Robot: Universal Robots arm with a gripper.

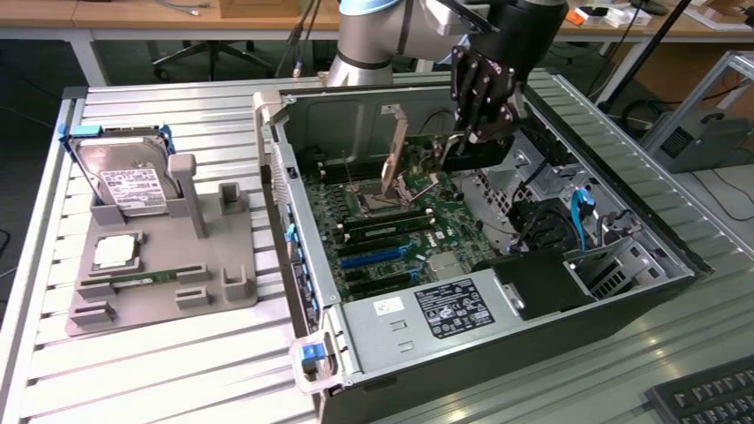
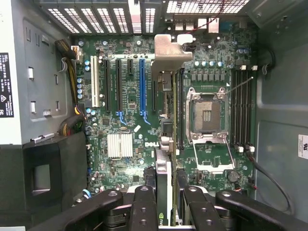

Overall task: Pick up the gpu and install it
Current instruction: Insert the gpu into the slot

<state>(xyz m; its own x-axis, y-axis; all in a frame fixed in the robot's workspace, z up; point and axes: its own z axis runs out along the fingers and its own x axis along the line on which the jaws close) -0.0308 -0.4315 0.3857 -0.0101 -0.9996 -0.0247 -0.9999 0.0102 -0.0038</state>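
The wrist view looks along the gpu [image 2: 169, 53], pinched edge-on in the gripper [image 2: 168, 199] above the motherboard's [image 2: 120, 120] slots beside the CPU socket [image 2: 207, 115], while the exterior view shows the arm [image 1: 518, 26] pointing down into the open computer case [image 1: 659, 291] on the worktop [image 1: 154, 371].

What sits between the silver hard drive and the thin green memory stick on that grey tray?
A square silver processor chip, lying flat on the grey tray, as the exterior view shows.
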